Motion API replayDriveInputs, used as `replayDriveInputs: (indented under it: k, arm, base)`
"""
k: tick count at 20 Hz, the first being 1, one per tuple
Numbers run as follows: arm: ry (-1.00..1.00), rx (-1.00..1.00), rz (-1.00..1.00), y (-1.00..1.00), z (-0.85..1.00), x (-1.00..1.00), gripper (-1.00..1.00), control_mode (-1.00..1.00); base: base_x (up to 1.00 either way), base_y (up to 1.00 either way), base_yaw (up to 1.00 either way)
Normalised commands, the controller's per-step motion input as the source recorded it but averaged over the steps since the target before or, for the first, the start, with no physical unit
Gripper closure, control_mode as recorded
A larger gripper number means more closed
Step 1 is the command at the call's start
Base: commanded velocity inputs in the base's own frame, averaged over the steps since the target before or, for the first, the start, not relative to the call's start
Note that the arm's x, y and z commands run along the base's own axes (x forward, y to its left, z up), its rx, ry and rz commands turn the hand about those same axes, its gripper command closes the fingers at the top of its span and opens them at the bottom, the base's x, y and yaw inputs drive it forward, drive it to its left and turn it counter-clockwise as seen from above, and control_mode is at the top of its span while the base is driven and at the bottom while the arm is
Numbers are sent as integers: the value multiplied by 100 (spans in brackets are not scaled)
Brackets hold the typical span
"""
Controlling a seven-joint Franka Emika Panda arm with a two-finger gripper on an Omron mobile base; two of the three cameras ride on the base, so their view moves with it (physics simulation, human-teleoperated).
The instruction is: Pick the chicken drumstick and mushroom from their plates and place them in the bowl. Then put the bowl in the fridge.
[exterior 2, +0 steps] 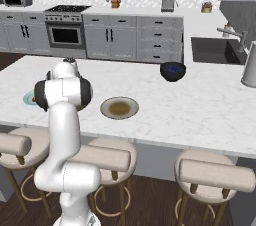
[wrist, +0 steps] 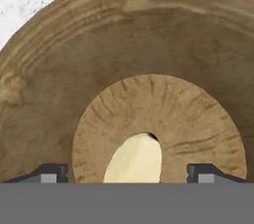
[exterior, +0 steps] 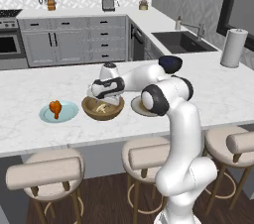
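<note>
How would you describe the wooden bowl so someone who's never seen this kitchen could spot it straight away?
Start at the long white marble island counter with the stools along its near edge. Near the middle, under the robot's gripper, sits the bowl, between a light blue plate holding the chicken drumstick and a flat grey-brown plate. Unlike the plates, it is deep and wooden.

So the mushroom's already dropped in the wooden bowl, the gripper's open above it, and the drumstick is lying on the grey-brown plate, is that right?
Not quite. The chicken drumstick lies on the light blue plate, as the left base view shows; the grey-brown plate holds nothing. The rest stands: the mushroom lies in the bowl, and the gripper is open above it.
</note>
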Motion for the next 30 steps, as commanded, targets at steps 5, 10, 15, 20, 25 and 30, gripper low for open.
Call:
replayDriveInputs:
  k: [5,10,15,20,25,30]
  arm:
    - [0,0,3,23,69,-9,-100,-100]
    - [0,0,18,59,63,-58,-100,-100]
    - [0,-3,31,92,5,-76,-100,-100]
    - [-14,-10,23,89,0,-57,-100,-100]
    - [-10,-2,2,64,0,15,-100,-100]
    - [0,-5,0,20,-1,30,-100,-100]
  base:
    - [0,0,0]
    - [0,0,0]
    - [0,0,0]
    - [0,0,0]
    - [0,0,0]
    - [0,0,0]
